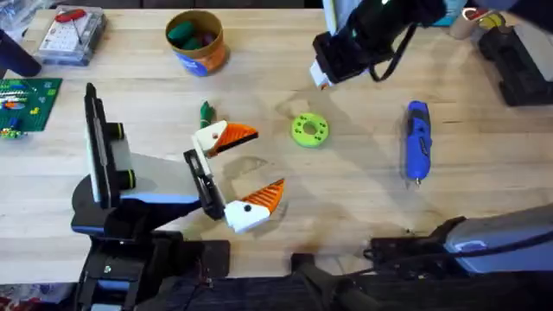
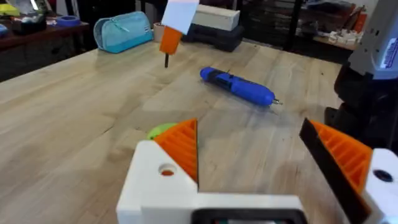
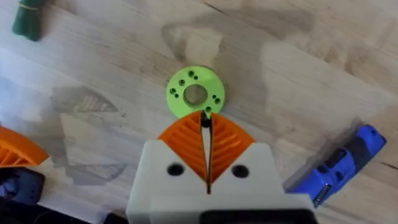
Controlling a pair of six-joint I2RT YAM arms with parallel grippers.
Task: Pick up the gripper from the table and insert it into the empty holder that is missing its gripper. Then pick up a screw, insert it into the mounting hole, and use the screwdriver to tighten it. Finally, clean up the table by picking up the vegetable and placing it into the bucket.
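My right gripper [image 1: 321, 78] hangs above the table, shut on a small dark screw [image 2: 166, 60] that points down from its orange pads. In the right wrist view the screw [image 3: 205, 121] is just over the lime-green disc [image 3: 195, 93] with holes. My left gripper [image 1: 251, 170] is held up and open, with nothing between its fingers. The dark-green vegetable [image 1: 206, 111] lies just beyond its far finger. The blue screwdriver [image 1: 417, 141] lies on the right of the table. The orange bucket [image 1: 196, 41] stands at the back. The gripper piece is already in its holder on my left gripper, its screw hole still empty.
A clear plastic box [image 1: 73, 34] with a red tool sits at the back left, and a green circuit board [image 1: 26, 104] lies at the left edge. Black equipment [image 1: 518, 65] stands at the back right. A teal pouch [image 2: 123, 30] lies far off.
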